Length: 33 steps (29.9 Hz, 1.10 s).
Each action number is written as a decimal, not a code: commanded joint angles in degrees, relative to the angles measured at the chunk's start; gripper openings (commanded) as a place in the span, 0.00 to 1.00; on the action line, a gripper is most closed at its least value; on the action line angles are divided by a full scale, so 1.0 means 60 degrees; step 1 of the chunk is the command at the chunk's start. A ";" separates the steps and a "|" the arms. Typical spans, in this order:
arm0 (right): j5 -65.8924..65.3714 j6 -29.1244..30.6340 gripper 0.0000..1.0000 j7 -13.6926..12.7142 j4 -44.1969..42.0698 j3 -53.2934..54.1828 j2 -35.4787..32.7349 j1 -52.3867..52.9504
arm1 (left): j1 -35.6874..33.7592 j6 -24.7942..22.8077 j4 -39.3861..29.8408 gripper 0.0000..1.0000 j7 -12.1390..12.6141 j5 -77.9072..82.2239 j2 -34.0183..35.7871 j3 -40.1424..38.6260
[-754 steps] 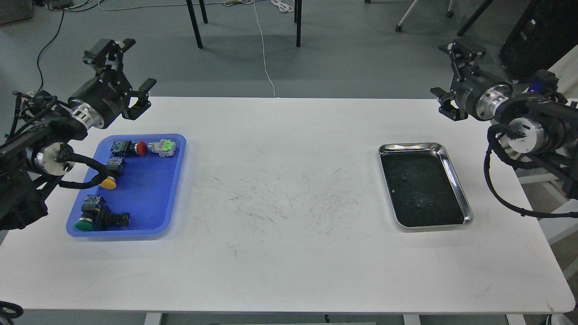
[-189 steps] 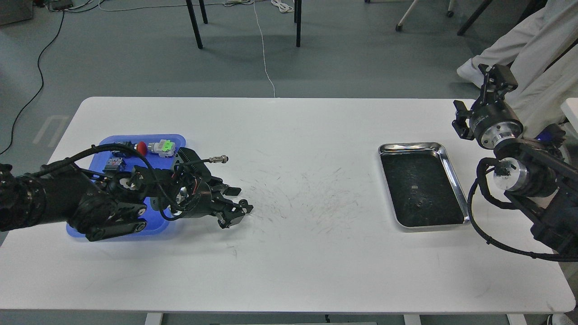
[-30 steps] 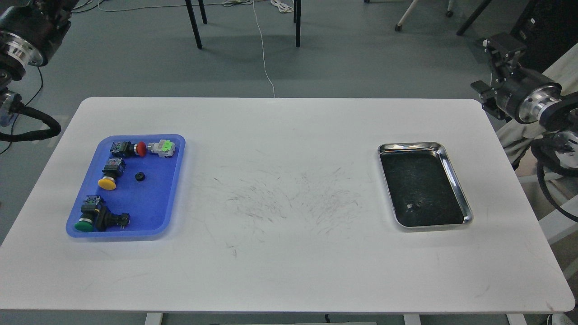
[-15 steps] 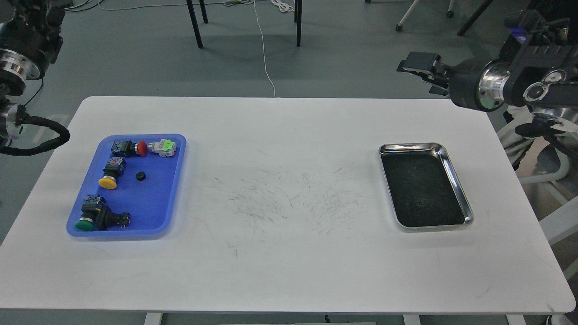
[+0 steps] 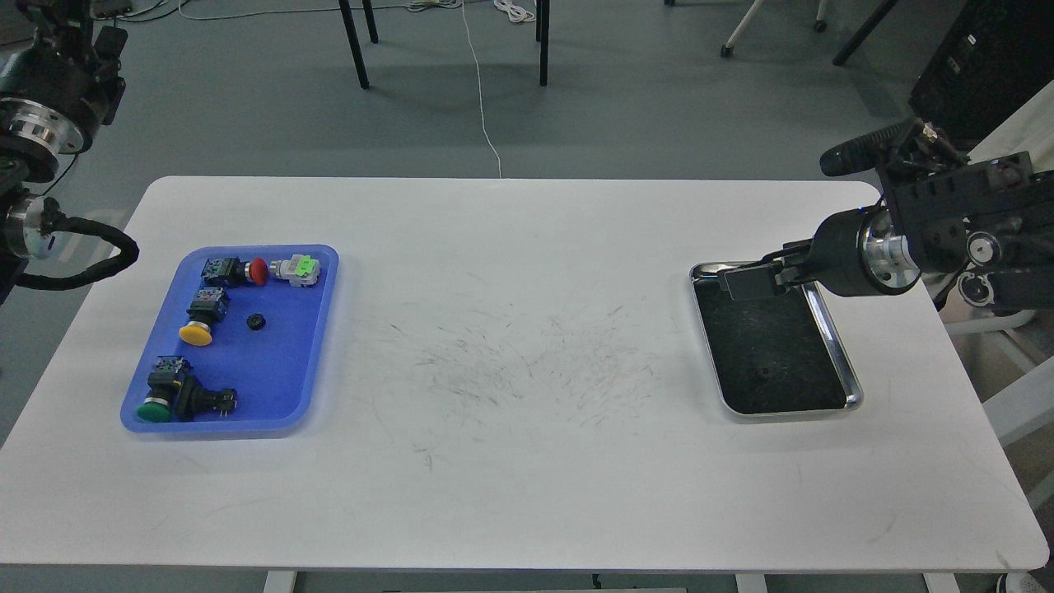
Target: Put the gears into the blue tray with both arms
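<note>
On the bare floor of the blue tray, toward the table's left end, one gear lies flat, apart from the switches around it: a red-capped switch and a green-tabbed part along the far rim, a yellow-capped switch just to its left, a green-capped switch at the near end. Across the white table, a steel tray holds another tiny dark gear on its dark floor. Over that tray's far end hangs the right gripper, seen side-on; its fingers are parted. The left arm shows, with part of its gripper. No readable writing shows anywhere.
</note>
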 commanded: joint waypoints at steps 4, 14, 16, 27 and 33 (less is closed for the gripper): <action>0.0161 -0.0174 0.98 0.0059 -0.0762 0.0036 -0.0197 -0.1271 | 0.0029 -0.0002 0.0001 0.79 0.0000 0.0001 -0.0022 0.0013; -0.1319 -0.0365 0.88 0.0088 -0.2124 -0.0023 0.0447 -0.2883 | 0.0058 -0.0002 0.0001 0.79 0.0000 0.0001 0.0065 0.0013; -0.1334 -0.0365 0.84 0.0074 -0.2183 -0.0037 0.0739 -0.3001 | 0.0058 -0.0017 0.0001 0.79 0.0000 0.0001 0.0095 0.0013; -0.1436 -0.0306 0.70 0.0089 -0.2681 -0.0213 0.1634 -0.3294 | 0.0073 -0.0002 0.0016 0.80 0.0000 0.0001 0.0081 0.0013; -0.1597 -0.0292 0.70 0.0220 -0.2916 -0.0301 0.1634 -0.3470 | 0.0073 -0.0002 0.0016 0.80 0.0000 0.0001 0.0080 0.0013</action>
